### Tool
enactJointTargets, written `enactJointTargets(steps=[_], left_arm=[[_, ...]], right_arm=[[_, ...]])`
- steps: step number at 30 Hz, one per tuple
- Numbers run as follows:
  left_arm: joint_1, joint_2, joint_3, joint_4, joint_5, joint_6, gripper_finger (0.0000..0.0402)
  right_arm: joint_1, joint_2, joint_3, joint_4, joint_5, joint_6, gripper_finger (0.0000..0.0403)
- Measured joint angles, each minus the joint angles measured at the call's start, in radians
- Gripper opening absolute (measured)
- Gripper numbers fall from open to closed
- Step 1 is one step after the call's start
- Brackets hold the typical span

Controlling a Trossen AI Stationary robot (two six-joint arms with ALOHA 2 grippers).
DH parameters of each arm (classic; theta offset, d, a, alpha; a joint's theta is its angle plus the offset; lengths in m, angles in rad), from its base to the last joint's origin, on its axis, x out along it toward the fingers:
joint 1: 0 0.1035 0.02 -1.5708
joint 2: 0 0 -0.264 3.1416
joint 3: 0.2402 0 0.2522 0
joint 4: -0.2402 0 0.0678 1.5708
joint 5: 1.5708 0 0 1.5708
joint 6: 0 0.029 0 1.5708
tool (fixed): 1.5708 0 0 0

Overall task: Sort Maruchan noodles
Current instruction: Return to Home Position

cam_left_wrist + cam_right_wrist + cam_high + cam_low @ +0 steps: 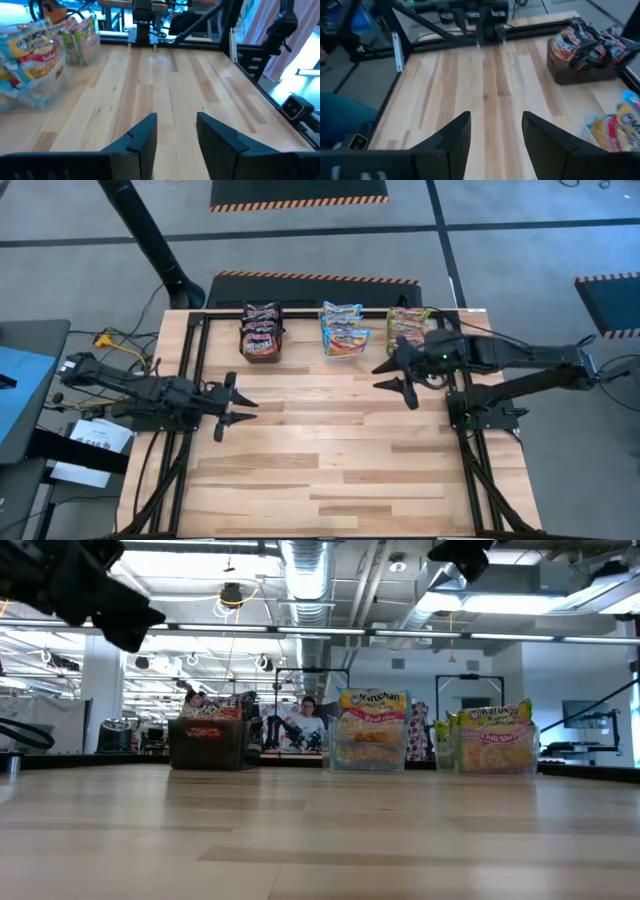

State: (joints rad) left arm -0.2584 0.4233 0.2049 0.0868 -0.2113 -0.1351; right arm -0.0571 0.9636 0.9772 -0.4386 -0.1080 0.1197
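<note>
The Maruchan noodle packets stand in three groups along the table's far edge. Dark maroon packets (261, 330) fill a black box (208, 743). Blue-edged packets (343, 328) sit in a clear tub (367, 752). Green and yellow-edged packets (407, 326) sit in another clear tub (495, 751). My left gripper (240, 410) hovers open over the table's left side, away from all packets. My right gripper (396, 377) hovers open just near of the green packets, touching nothing.
Bare wooden tabletop (330, 450) spreads across the middle and near side. Black frame rails (195, 380) run along the table's left and right sides. A person (307, 720) sits in the room beyond the far edge.
</note>
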Motion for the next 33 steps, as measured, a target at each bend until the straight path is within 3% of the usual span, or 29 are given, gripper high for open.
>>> enactJointTargets(steps=[11,16,33], left_arm=[[-0.023,-0.11,-0.148,0.045,0.015,-0.006,0.0125],[-0.023,-0.147,-0.193,0.041,0.003,-0.016,0.0125],[-0.023,-0.169,-0.195,0.031,-0.039,0.088,0.0125]], right_arm=[[0.026,-0.183,-0.301,0.275,0.0,0.047,0.02],[0.026,-0.268,-0.391,0.323,0.0,0.051,0.02],[0.015,-0.695,-0.704,0.431,0.004,0.057,0.02]])
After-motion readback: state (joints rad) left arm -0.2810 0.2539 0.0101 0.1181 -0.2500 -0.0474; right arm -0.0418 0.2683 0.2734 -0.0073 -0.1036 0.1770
